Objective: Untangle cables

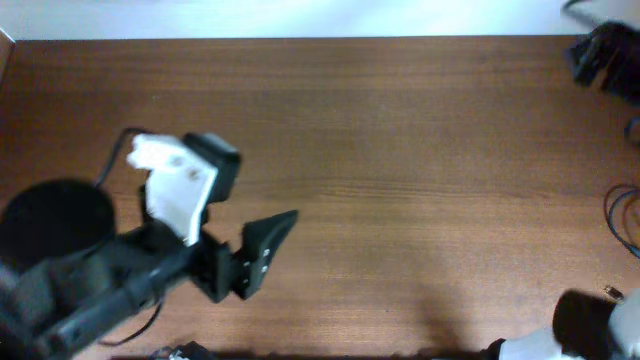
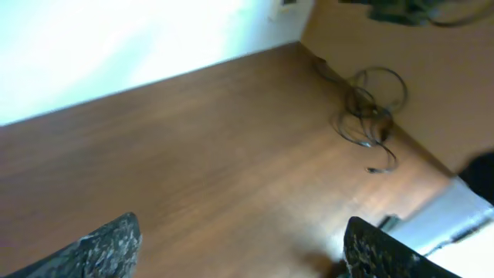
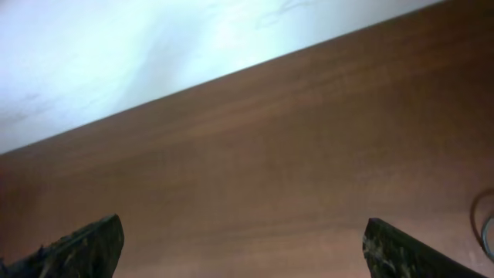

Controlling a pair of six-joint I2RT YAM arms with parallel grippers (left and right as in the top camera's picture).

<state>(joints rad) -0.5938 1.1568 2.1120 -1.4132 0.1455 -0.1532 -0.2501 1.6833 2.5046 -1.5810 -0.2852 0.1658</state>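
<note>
The cables (image 2: 369,112) lie as a loose tangle of thin black loops far ahead in the left wrist view, close to the table's far end. In the overhead view a few loops (image 1: 624,215) and a small plug tip (image 1: 612,292) show at the right edge. One loop (image 3: 486,224) peeks in at the right edge of the right wrist view. My left gripper (image 1: 267,186) hovers over the left half of the table, open, its fingers (image 2: 104,249) wide apart with only bare wood between them. My right gripper (image 3: 243,247) is open too, over bare wood; it shows near the top right corner overhead.
The brown wooden table (image 1: 400,150) fills the views. The dark shape over its back right corner is my right gripper, and the round black shape at the left is part of my left arm. A pale wall runs behind the far edge (image 3: 154,62).
</note>
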